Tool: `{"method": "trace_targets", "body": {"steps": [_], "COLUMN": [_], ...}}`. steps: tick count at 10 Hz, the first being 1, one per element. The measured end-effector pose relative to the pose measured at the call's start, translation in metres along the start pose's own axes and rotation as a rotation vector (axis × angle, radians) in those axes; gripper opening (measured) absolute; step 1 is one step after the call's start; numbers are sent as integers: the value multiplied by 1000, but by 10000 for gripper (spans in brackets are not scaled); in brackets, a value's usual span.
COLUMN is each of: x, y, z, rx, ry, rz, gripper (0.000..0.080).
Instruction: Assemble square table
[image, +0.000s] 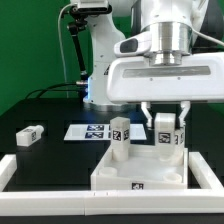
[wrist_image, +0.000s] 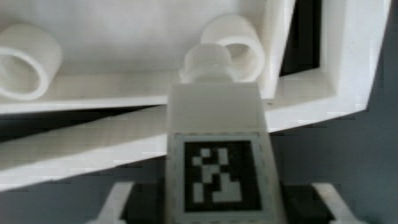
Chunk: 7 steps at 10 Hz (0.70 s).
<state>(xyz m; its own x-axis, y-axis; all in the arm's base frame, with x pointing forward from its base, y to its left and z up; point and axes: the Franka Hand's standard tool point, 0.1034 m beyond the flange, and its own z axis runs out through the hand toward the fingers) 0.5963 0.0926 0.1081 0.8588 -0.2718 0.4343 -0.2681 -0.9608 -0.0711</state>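
Note:
The white square table top (image: 140, 170) lies at the front of the table, rim up. One white tagged leg (image: 120, 141) stands upright on its far left part. My gripper (image: 167, 130) is shut on a second tagged leg (image: 167, 138) and holds it upright over the top's near right corner, its lower end above the top's surface. In the wrist view this leg (wrist_image: 217, 140) fills the middle between my fingers (wrist_image: 128, 198), its far end by a round white corner boss (wrist_image: 228, 52) inside the rim (wrist_image: 107, 125). A third leg (image: 28, 135) lies loose at the exterior view's left.
The marker board (image: 88, 131) lies flat behind the table top. A long low white border rail (image: 8, 165) runs round the front and sides. The arm's base and cables (image: 90, 50) stand at the back. Another round boss (wrist_image: 25, 60) shows in the wrist view.

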Motion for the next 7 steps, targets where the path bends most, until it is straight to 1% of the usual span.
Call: {"method": "trace_targets", "body": {"steps": [1,2,4,5,7], "x": [3,4,-3,-3,-2], "y": [-2,3,-2,2,0], "z": [3,6,13,15,17], "rx": [-13,-20,-24,-30,-30], "ry": [22,34,32,31,33], "rz": [-41,-42,-56,-63,-66], "gripper": [290,290,290,290,290]}}
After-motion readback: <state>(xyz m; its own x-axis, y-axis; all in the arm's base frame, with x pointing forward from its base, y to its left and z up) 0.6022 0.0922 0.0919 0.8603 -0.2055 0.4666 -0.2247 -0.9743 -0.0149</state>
